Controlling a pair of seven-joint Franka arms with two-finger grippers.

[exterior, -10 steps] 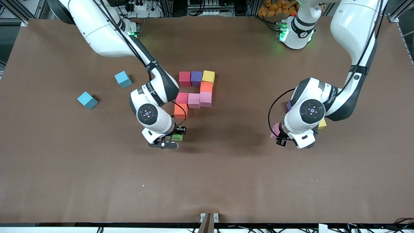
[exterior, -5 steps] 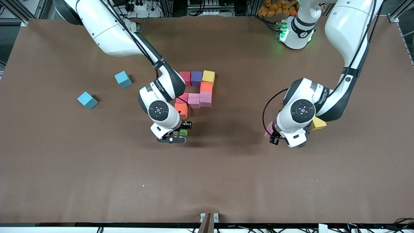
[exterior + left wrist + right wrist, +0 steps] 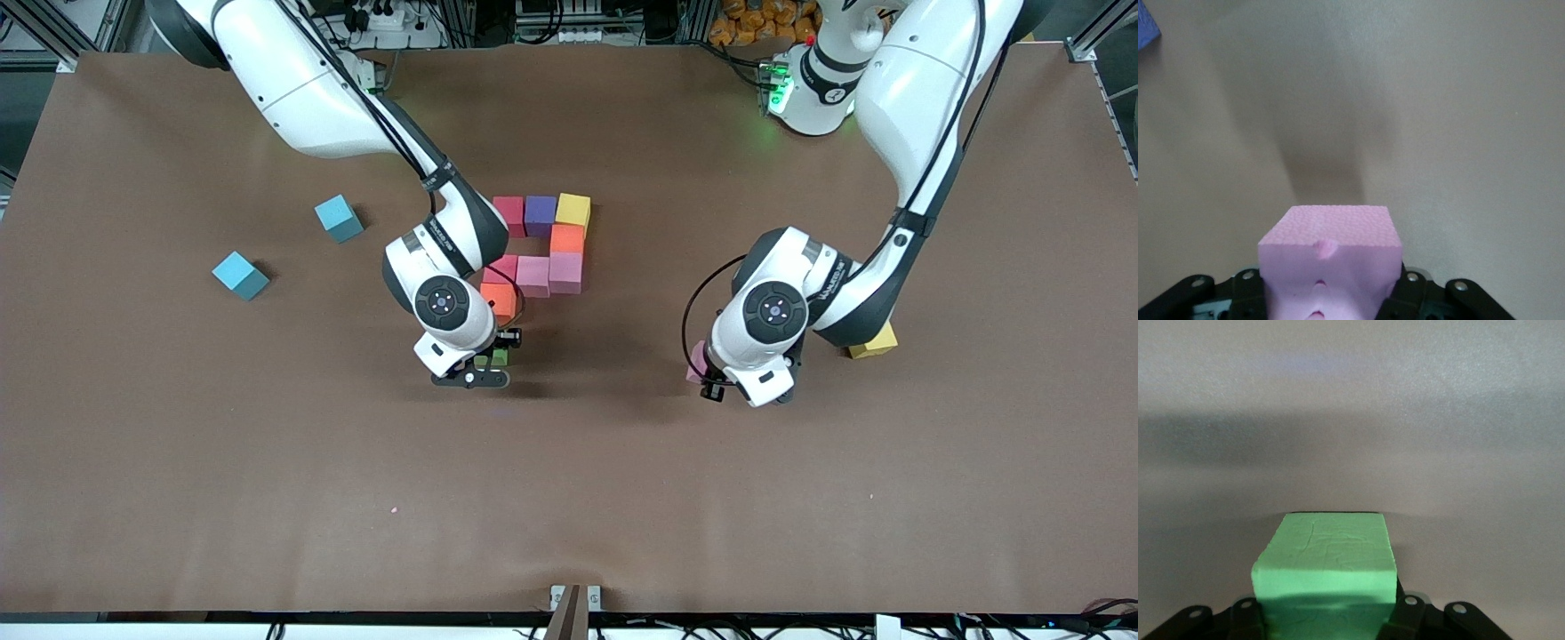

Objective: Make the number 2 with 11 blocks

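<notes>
Right pincer [image 3: 491,364] is pinching a matte green block [image 3: 492,358] beside the orange block [image 3: 498,300]. Left pincer [image 3: 709,373] grips a dented pink block [image 3: 1330,250] over bare brown surface [image 3: 569,498], wide open around it.

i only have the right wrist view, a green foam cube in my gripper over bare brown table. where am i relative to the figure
Observer: The right gripper holds the green foam cube just nearer the front camera than the orange foam cube that ends the figure.
Operator: what is the other arm doing
Observer: The left gripper is shut on a pink foam cube, over bare table toward the left arm's end.
Operator: any blocks left loose
Observer: One yellow foam cube lies by the left arm.
</notes>
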